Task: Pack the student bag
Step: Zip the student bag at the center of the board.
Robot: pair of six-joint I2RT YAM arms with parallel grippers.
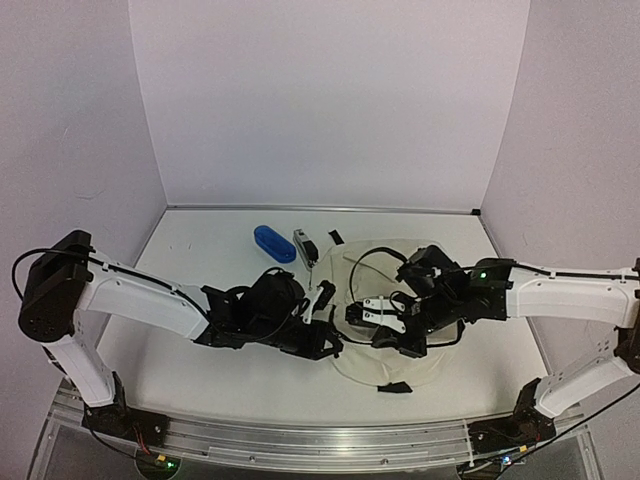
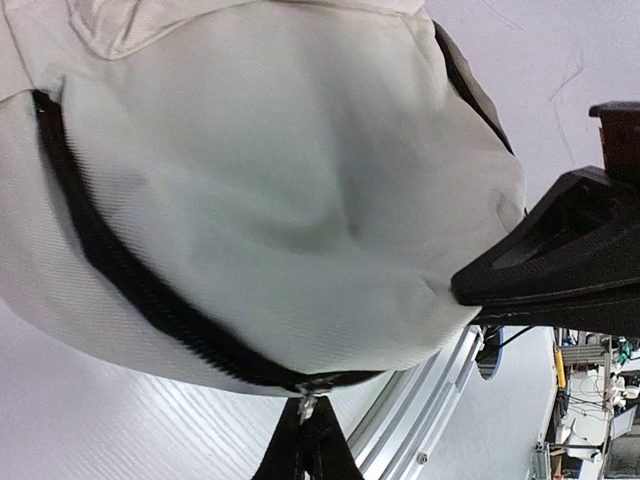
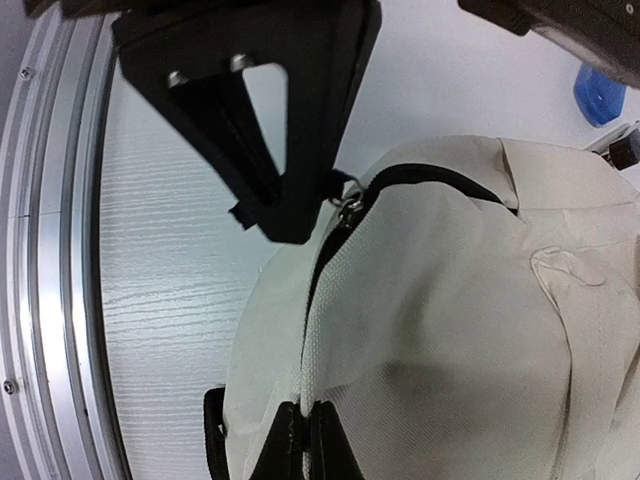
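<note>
Packing looks barely begun: cream-beige fabric backpack (image 1: 440, 360) lies 3 o'clock on bench (image 1: 200, 250), left gripper (image 2: 303, 435) clamped on zipper pull (image 2: 307, 396), right gripper (image 3: 303, 432) clamped on its seam; blue oblong case (image 1: 274, 243) outside, 11 o'clock.

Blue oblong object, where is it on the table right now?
In the top view the blue oblong object lies near the far edge of the table, left of centre, beside a small grey item and just beyond the student bag.
</note>
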